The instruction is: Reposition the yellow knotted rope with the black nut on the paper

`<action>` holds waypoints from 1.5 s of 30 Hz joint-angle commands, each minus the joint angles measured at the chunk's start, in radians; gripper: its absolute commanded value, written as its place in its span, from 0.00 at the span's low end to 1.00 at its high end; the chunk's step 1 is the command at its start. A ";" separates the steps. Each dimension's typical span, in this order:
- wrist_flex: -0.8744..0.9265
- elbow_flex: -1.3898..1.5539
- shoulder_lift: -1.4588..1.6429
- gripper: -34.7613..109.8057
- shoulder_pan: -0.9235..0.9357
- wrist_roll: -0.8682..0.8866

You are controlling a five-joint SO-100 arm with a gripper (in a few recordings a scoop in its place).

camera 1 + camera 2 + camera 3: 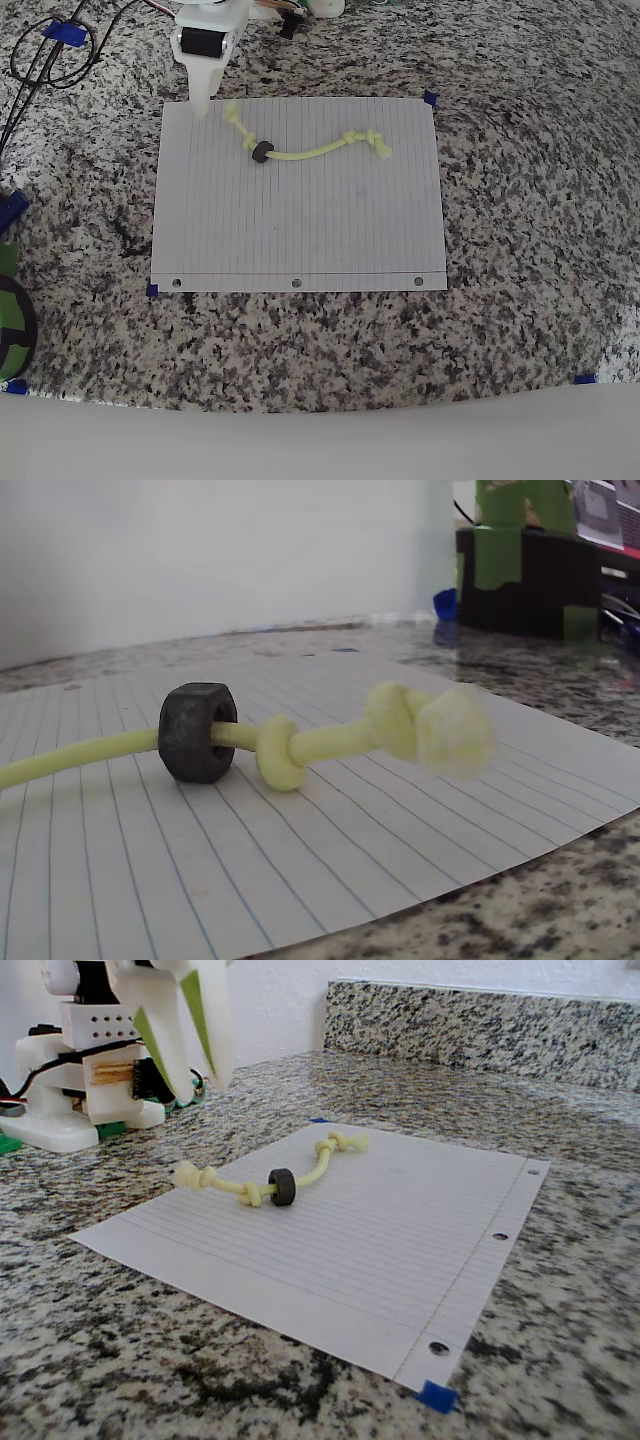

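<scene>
Yellow-green and thin, the yellow knotted rope (310,150) lies across the far half of the paper (300,230) in the overhead view, running in a shallow wave from a knotted, frayed tip near the sheet's upper left corner to a fatter knot cluster right of centre. The black nut (262,151) is threaded on it, sitting close to the left-hand knot and resting on the sheet. From my wrist view the nut (198,732) stands on edge with the cord passing through its hole, a small knot just to the right and the fuzzy tip beyond that.

The paper lies flat on the speckled granite counter (520,200), punched holes along its near edge, blue tape (437,1396) at its corners.

My gripper (190,1055) hangs above the sheet's upper left corner, near the rope's end but apart from it. In the fixed view the two white fingers (212,1020) with green inner faces stand spread with a clear gap between them, though their tips blur somewhat against the pale wall, and nothing is held between them.
</scene>
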 commanded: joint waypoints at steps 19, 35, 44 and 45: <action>0.115 -0.103 -0.206 0.57 -0.048 -0.129; 0.041 -0.101 -0.360 0.54 -0.046 -0.195; -0.026 -0.101 -0.419 0.53 -0.015 -0.236; -0.032 -0.101 -0.423 0.52 -0.015 -0.238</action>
